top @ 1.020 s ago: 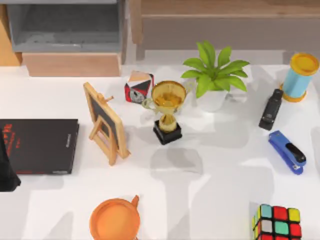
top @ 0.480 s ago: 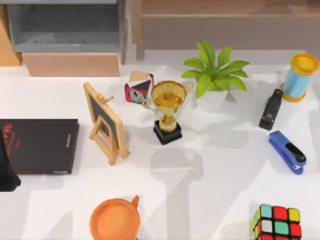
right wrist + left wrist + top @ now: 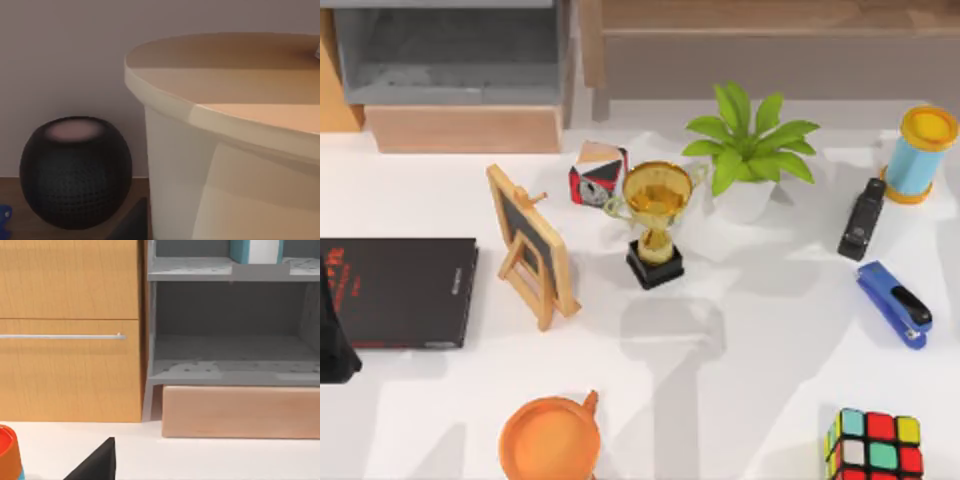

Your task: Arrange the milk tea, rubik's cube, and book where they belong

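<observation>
Sitting front-right: rubik's cube (image 3: pixel 876 445) | staplers (image 3: pixel 893 303), trophy (image 3: pixel 655 222) behind | claw states: cannot tell

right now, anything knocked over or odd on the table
Nothing stands out. The trophy, plant and easel stand upright, both staplers lie flat, and the rubik's cube sits square at the table's near right edge. No spills.

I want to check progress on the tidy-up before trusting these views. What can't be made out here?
- Rubik's cube: cut off by the top view's bottom edge.
- Orange cup: lower part cut by the same edge.
- Light-blue book on the grey shelf: the left wrist view's top edge leaves just its base.
- Cream cup, right wrist view: too close to identify.
</observation>
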`<act>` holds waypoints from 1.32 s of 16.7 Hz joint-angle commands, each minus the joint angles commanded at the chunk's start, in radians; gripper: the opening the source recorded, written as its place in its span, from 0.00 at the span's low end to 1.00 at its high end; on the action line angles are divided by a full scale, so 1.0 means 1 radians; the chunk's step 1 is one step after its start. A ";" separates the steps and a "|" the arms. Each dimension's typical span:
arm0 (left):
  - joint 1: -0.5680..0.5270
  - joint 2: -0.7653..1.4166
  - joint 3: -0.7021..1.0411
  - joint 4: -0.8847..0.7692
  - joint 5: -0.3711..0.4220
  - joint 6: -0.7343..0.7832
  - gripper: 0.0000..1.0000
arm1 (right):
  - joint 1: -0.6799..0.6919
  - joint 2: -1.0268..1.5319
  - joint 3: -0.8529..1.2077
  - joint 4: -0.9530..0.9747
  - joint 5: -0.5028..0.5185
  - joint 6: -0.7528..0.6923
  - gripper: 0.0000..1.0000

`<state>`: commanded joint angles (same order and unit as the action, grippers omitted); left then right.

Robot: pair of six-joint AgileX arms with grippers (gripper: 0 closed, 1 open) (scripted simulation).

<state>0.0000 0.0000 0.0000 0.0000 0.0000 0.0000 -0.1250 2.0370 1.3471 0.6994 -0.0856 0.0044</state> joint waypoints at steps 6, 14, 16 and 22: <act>0.000 0.000 0.000 0.000 0.000 0.000 1.00 | 0.000 0.000 0.000 0.000 0.000 0.000 0.17; 0.000 0.000 0.000 0.000 0.000 0.000 1.00 | 0.000 0.000 0.000 0.000 0.000 0.000 0.00; 0.000 0.000 0.000 0.000 0.000 0.000 1.00 | 0.000 0.000 0.000 0.000 0.000 0.000 0.00; 0.000 0.000 0.000 0.000 0.000 0.000 1.00 | -0.012 -0.105 -0.119 0.020 -0.007 0.002 0.00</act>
<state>0.0000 0.0000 0.0000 0.0000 0.0000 0.0000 -0.1367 1.9320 1.2282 0.7189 -0.0930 0.0060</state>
